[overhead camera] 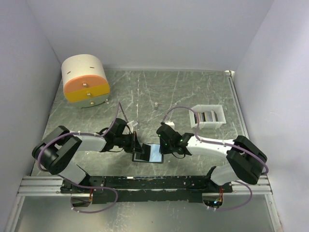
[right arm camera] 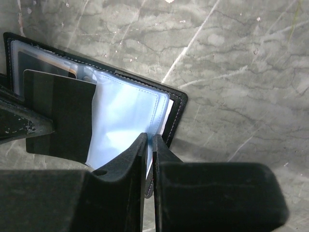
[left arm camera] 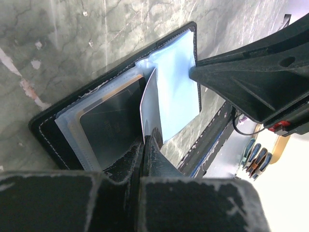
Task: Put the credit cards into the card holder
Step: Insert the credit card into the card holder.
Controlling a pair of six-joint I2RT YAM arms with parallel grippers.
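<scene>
**Holder** [overhead camera: 153, 152]: black bifold, lying open on the table [overhead camera: 193, 87] between the two grippers, with its pale blue clear sleeves facing up. A second card [left arm camera: 108, 128], dark, sits inside a sleeve on its left half.

**Left gripper** [left arm camera: 147, 139]: just left of the holder, jaws clamped on a card [right arm camera: 58, 116] with a dark face and pale back. The card stands tilted over the holder's middle, against the sleeves.

**Right gripper** [right arm camera: 149, 141]: at the holder's right edge, jaws all but closed, pinching the rim of the blue sleeve.

**Tray** [overhead camera: 208, 107]: white, well beyond the holder to the right, with more cards [overhead camera: 208, 116] upright inside.

**Drawer box** [overhead camera: 85, 79]: cream and orange, far beyond the holder to the left.
</scene>
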